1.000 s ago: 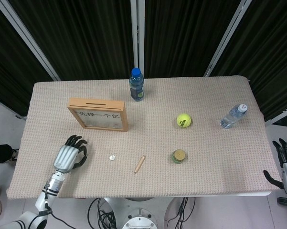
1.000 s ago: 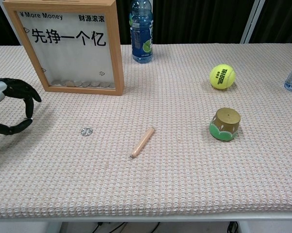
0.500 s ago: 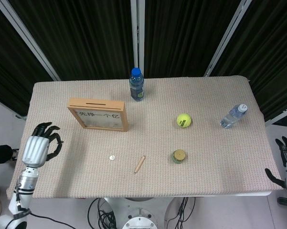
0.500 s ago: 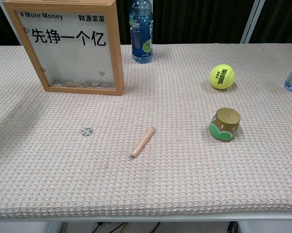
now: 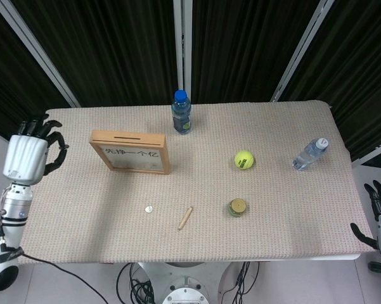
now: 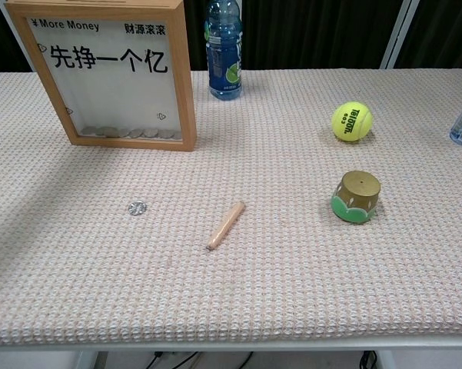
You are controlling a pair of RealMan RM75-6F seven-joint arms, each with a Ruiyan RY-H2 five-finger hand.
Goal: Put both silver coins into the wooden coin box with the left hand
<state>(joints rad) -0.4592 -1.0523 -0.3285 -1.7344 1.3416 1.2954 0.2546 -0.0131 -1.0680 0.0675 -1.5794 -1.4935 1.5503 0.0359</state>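
**Operator:** At the far-left edge of the table, my left hand is up in the air, left of the wooden coin box. Its fingers are curled loosely inward and I can see nothing pinched in them, though a coin is small enough that I can't rule one out from the head view alone. The chest view doesn't show that hand at all.

**Spotter:** Where are the coins?

**Operator:** I can find only one silver coin. It lies flat on the mat, nearer than the box and left of the wooden stick. The box stands upright with its slot along the top edge, and some coins rest at the bottom behind the window. I can't tell whether one of those is ours.

**Spotter:** And your right hand?

**Operator:** The right hand is off the near-right corner, fingers apart, holding nothing. It's best left idle.

**Spotter:** How would you take the next coin?

**Operator:** I judge a flat coin on woven cloth is awkward. I'd come down from above, press thumb and a fingertip against its rim, then lift and turn it on edge so it lines up with the slot. I'd also avoid nudging the box, since it looks easy to tip.
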